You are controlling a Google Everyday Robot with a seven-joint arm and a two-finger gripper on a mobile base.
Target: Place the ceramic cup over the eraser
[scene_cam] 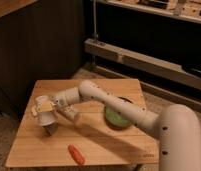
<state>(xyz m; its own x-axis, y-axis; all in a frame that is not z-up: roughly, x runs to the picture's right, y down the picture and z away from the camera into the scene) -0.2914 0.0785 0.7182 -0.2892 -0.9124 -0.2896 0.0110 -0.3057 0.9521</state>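
Gripper (45, 116) at left of frame above tabletop (94, 142), grasping ceramic cup (44, 113); cup rigid, smooth, slippery, breakable; hold by rim wall.

The two-finger gripper (46, 116) is positioned over the left part of the square wooden table (94, 145), with the round green plate (115, 116) to its right and the small orange carrot (76, 154) nearer the front edge.
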